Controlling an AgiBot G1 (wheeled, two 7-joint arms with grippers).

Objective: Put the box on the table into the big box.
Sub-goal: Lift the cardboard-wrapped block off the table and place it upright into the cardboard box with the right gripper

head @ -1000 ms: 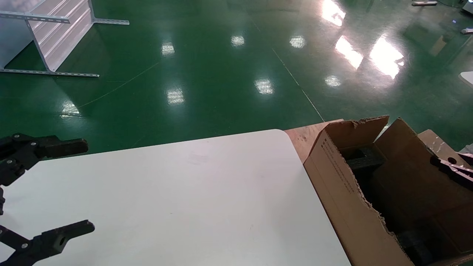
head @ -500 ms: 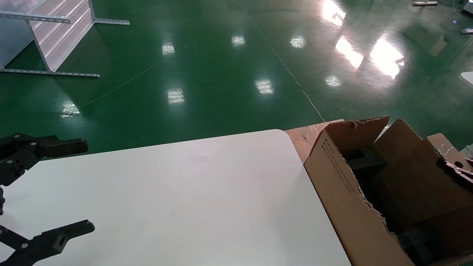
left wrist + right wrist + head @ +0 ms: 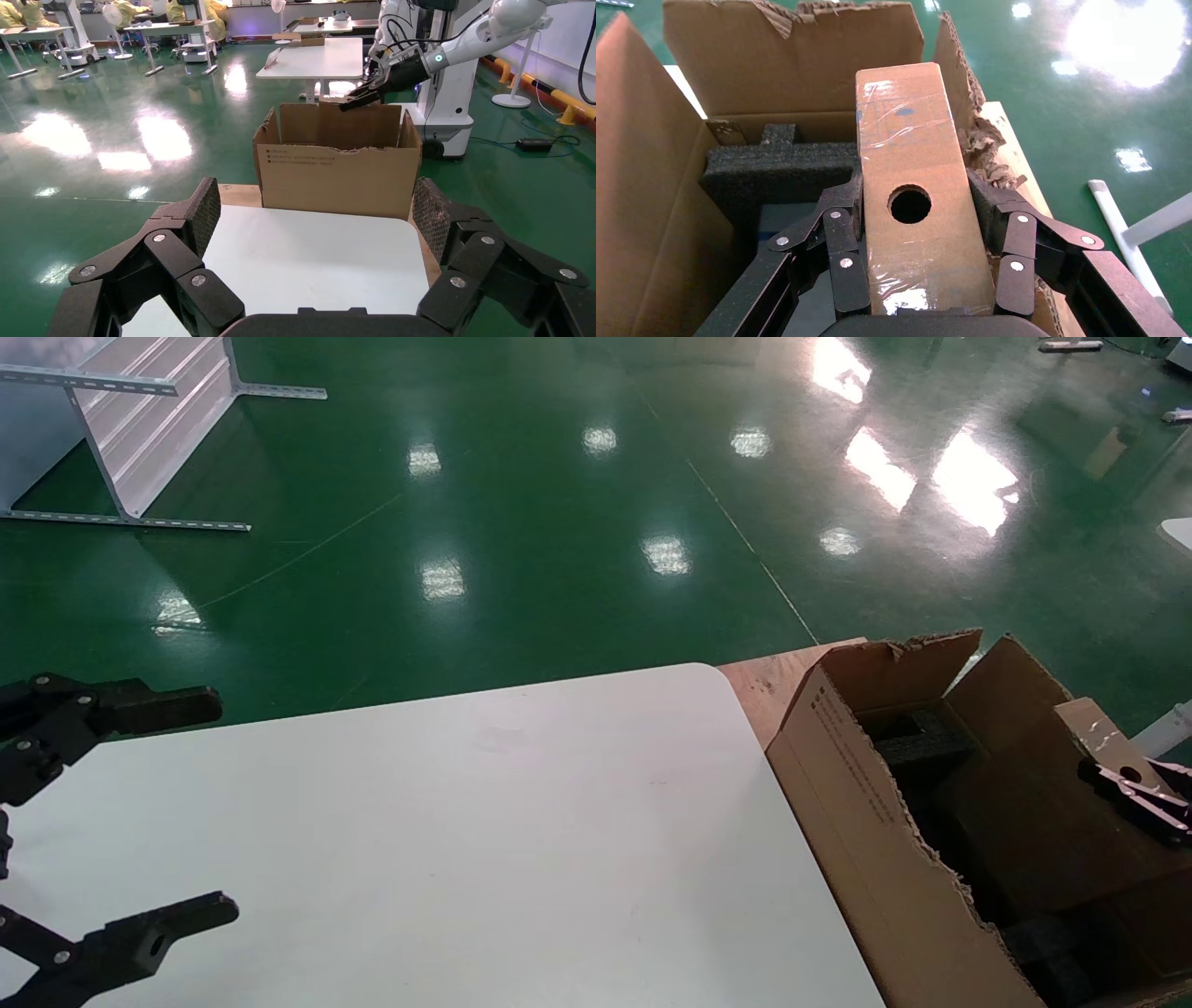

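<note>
Scene: a white surface [image 3: 447,840] with rounded corners, seen from above, on a glossy green floor [image 3: 521,495] with light reflections.
Big box: a large brown corrugated carton, the big box [image 3: 866,822], stands against the right side of the surface. Its flaps are torn and ragged, small print runs along the side facing the surface, and black foam blocks [image 3: 779,172] sit inside.
Right gripper: the right gripper [image 3: 919,232] is above the open top of the big box, near its far right wall. Its fingers [image 3: 838,232] press on both long sides of the box.
Box: the box [image 3: 916,189], small, brown and wrapped in glossy tape, is pinched in the right gripper over the foam, a round hole showing in its narrow face. It is off the surface and inside the big box's opening.
Left gripper: the left gripper [image 3: 149,822] hangs over the near left part of the surface, fingers spread wide with nothing between them.
Background: a pale metal frame [image 3: 140,421] stands on the floor at far left.
</note>
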